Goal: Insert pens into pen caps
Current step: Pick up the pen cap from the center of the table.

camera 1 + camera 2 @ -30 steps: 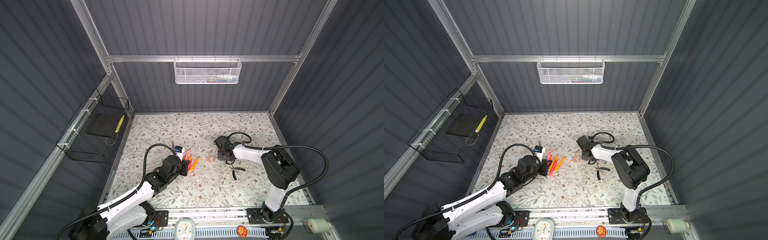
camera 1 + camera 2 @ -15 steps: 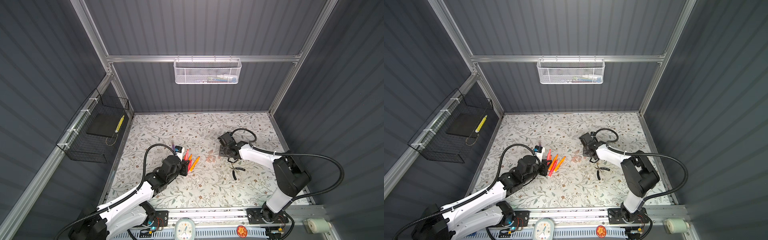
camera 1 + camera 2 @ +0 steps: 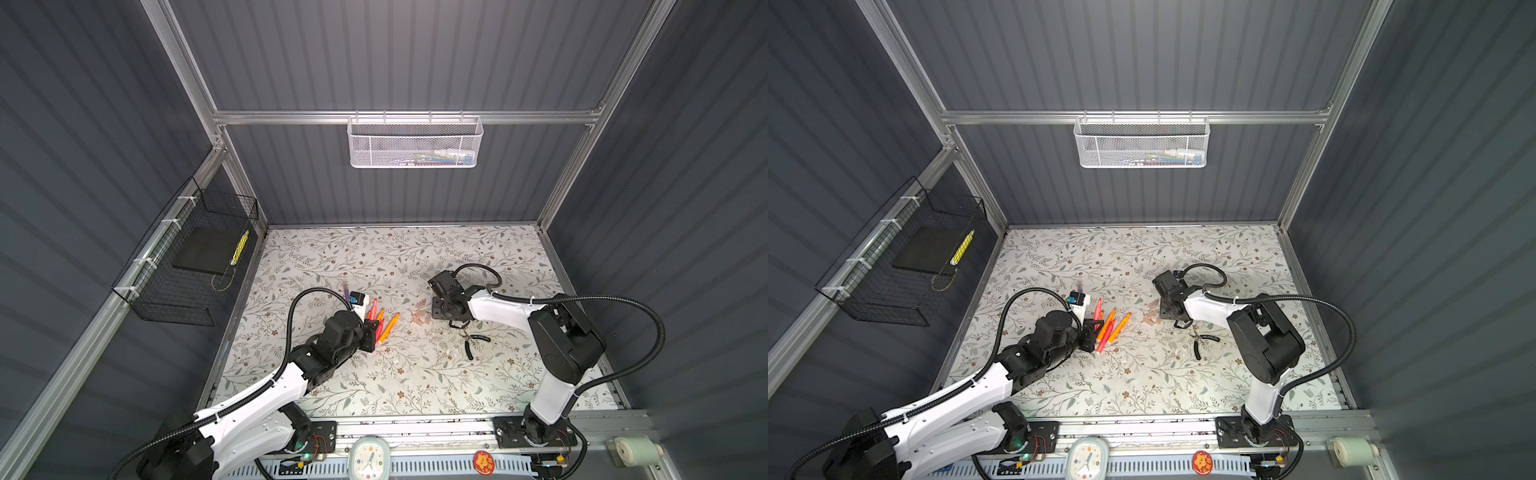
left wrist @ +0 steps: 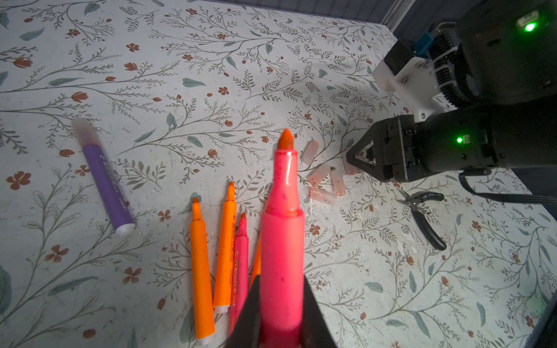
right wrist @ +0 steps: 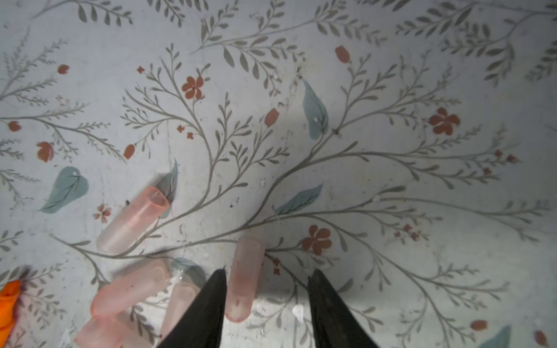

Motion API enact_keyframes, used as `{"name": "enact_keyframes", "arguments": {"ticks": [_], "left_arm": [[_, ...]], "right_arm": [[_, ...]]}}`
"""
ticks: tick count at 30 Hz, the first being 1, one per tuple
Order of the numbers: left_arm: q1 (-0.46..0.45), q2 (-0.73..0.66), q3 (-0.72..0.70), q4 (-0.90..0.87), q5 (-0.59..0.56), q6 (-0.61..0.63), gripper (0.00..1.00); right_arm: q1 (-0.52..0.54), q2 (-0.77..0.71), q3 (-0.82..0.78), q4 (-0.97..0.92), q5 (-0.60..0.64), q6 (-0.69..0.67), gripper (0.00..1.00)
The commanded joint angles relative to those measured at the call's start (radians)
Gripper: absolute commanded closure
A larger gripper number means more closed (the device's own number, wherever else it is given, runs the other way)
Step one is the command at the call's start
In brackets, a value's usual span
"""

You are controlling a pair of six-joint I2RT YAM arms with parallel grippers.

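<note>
My left gripper (image 4: 281,304) is shut on a pink-red pen (image 4: 281,241) whose bare orange tip points toward the pen caps (image 4: 324,180). On the table lie three orange pens (image 4: 200,265), another pink-red pen (image 4: 239,265) and, apart from them, a purple pen (image 4: 104,180) with a cap on. My right gripper (image 5: 266,283) is open and low over the caps. One pale pink cap (image 5: 245,277) lies between its fingers, close to one finger. Several more caps (image 5: 134,221) lie beside it. In both top views the grippers (image 3: 372,328) (image 3: 1167,309) face each other across the pens.
Black-handled pliers (image 3: 471,343) lie near the right arm, with tiny whitish bits scattered round them. A white mesh basket (image 3: 415,143) hangs on the back wall and a black wire basket (image 3: 187,266) on the left wall. A clock (image 3: 370,459) sits at the front rail.
The right arm's elbow swung out to the right and came back, while its gripper stayed by the caps. The left arm and its pen have not moved.
</note>
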Motion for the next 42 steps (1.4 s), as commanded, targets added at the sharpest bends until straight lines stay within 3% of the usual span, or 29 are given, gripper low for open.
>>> {"name": "enact_keyframes", "arguments": {"ticks": [1,14,32,38,42], "left_arm": [[0.001,-0.017,0.004,0.006,0.015,0.002,1.00],[0.001,-0.031,-0.004,0.004,0.011,0.000,1.00],[0.001,-0.037,-0.003,0.000,0.017,-0.002,1.00],[0.001,-0.024,-0.006,0.018,0.044,-0.012,1.00],[0.001,-0.001,-0.012,0.072,0.112,-0.020,1.00]], "right_arm": [[0.007,0.005,0.029,-0.017,0.001,0.010,0.53],[0.006,0.067,0.061,-0.026,0.010,0.016,0.57],[0.006,0.072,0.024,0.015,0.004,0.042,0.85],[0.007,-0.052,-0.056,0.072,0.010,0.055,0.91],[0.005,-0.231,-0.146,0.132,0.009,0.050,0.93]]}}
